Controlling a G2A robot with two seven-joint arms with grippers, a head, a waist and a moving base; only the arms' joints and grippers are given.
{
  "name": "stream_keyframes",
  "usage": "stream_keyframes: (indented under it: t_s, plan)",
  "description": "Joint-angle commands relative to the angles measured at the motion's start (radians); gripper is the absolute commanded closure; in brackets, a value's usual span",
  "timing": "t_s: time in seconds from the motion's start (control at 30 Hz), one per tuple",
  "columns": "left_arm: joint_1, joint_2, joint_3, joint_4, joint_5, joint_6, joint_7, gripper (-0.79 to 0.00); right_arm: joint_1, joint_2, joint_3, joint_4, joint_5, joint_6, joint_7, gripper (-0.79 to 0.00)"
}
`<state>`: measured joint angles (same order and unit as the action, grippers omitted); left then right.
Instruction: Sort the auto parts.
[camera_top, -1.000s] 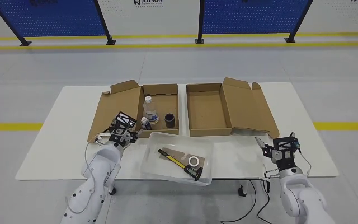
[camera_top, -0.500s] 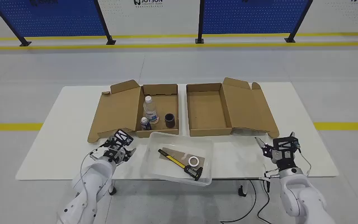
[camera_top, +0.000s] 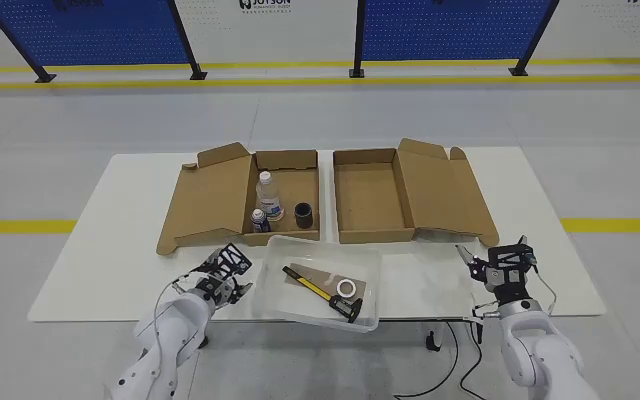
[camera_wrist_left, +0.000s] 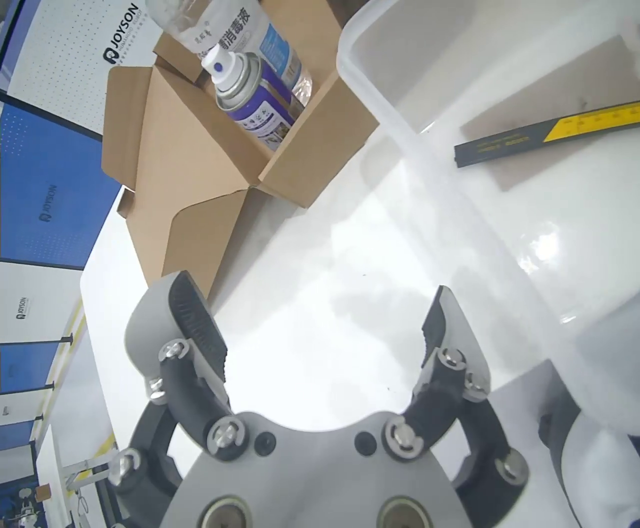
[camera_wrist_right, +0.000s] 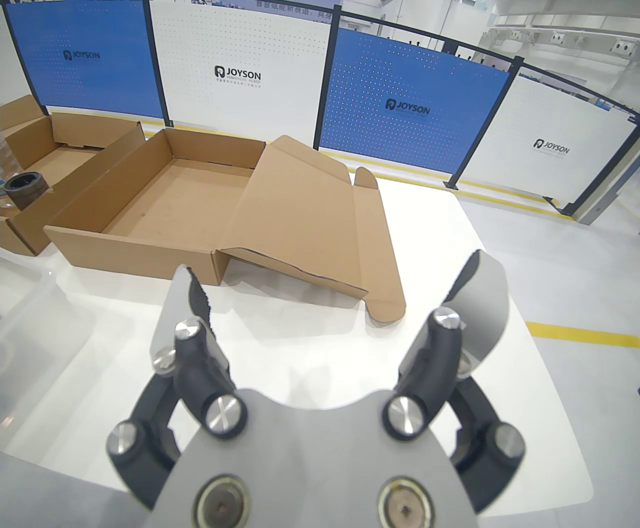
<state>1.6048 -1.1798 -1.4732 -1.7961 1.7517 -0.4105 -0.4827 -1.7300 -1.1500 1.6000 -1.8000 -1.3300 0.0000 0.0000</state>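
Near the table's left front, the left gripper hung over bare tabletop just beside the clear tray, its jaws spread wide and holding nothing. Behind it, the left cardboard box held a clear bottle with a printed label, a spray can with a blue-and-white printed label, and a black sleeve. In the tray lay a caliper and a tape roll. The left wrist camera caught fine scale marks on the caliper's yellow strip. The right box stood open. The right gripper hovered near the right front edge, jaws wide and empty.
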Motion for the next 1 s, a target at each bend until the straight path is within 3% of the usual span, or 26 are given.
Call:
stream_keyframes:
  t_s: [0.0,0.63,0.97]
  plan:
    - [0.0,-0.001,0.009,-0.009,-0.017,-0.001,-0.011,-0.785,0.0,0.0,0.0,0.0,0.0,0.0,0.0,-0.785]
    - [-0.004,-0.005,0.064,-0.032,-0.069,-0.002,-0.054,-0.785,0.0,0.0,0.0,0.0,0.0,0.0,0.0,-0.785]
    - [-0.01,0.001,0.022,-0.056,-0.044,0.048,0.028,-0.785,0.0,0.0,0.0,0.0,0.0,0.0,0.0,-0.785]
